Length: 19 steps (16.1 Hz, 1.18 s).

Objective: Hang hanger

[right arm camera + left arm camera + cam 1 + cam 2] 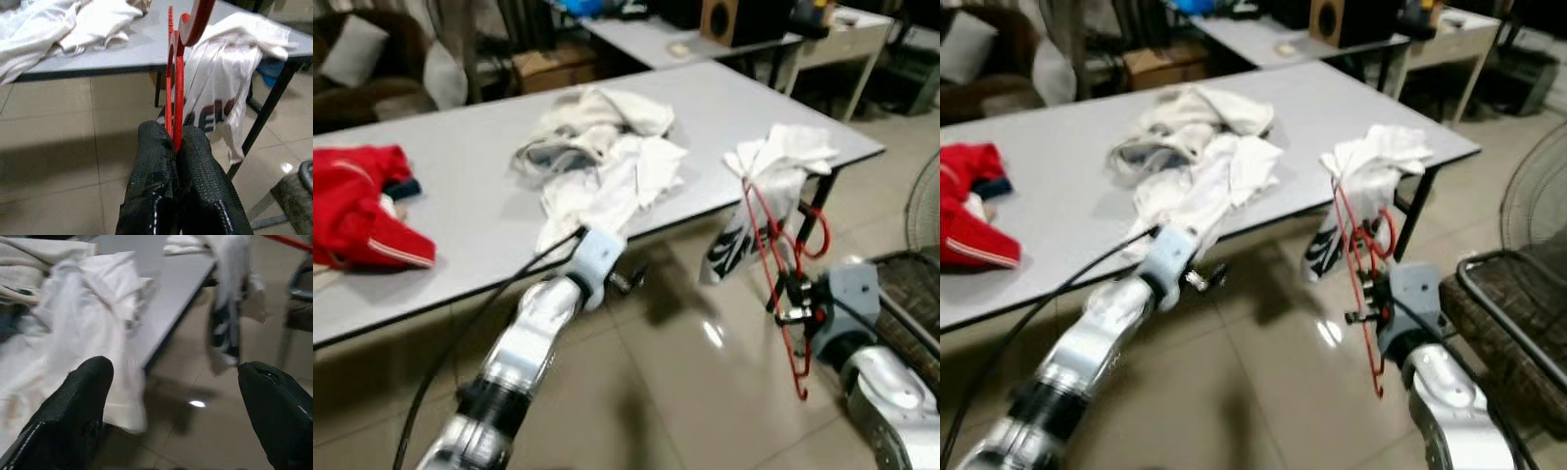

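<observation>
Now right gripper [177, 147] pinching red hanger [174, 83], left gripper [171, 401] spread wide near white clothes [607, 157] on grey table [470, 186]

A heap of white clothes [73, 323] lies on the grey table [171, 284] just beyond the left fingers; a red garment [357, 211] lies well apart.

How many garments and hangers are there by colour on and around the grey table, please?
White garments: at least 3 (pile, shirt at table edge)
Red garment: 1
Red hangers: 1, held by right end effector
Total: at least 5
</observation>
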{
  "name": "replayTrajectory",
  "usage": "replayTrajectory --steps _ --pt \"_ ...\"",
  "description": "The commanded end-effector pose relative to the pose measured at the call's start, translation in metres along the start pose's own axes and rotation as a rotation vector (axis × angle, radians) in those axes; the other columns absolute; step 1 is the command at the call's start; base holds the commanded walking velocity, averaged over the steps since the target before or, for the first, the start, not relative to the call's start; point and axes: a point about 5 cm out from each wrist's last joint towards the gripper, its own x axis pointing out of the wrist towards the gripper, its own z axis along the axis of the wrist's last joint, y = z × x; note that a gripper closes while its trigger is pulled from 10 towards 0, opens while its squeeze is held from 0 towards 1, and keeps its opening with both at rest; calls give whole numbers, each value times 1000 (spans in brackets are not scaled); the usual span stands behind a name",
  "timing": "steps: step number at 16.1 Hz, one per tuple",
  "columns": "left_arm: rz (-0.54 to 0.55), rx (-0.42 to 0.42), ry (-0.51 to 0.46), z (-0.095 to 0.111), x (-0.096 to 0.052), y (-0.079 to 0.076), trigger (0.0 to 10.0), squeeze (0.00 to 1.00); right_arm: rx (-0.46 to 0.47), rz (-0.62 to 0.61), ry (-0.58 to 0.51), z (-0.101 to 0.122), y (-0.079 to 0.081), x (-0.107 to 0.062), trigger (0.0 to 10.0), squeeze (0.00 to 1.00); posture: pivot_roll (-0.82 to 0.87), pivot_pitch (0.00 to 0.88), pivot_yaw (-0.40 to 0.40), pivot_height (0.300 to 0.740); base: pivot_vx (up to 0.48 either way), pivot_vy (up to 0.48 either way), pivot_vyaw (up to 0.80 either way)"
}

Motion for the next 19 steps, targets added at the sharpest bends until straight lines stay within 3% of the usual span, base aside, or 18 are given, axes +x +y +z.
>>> replayTrajectory --steps 1,5,6,12,16,19 --pt "52 44 20 -2 3 7 10000 0 -19 -19 -17 3 -2 -1 10000 0 -246 5 23 740 0 0 0" --pt "44 4 17 -9 9 6 9765 0 -23 -21 -17 1 -2 -4 10000 0 -259 17 19 740 0 0 0" --pt "58 21 21 -11 12 6 0 0 -24 -27 -18 1 -2 -4 10000 0 -285 33 12 740 0 0 0" --pt "124 61 35 -14 28 7 0 0 -45 -52 -27 5 -6 -10 10000 0 -324 61 4 740 0 0 0" --pt "190 163 76 -22 27 17 0 0 -59 -54 -29 7 -7 -11 10000 0 -336 61 8 740 0 0 0" --pt "199 173 82 -23 28 18 0 0 -73 -52 -25 6 -10 -13 10000 0 -341 61 8 740 0 0 0"
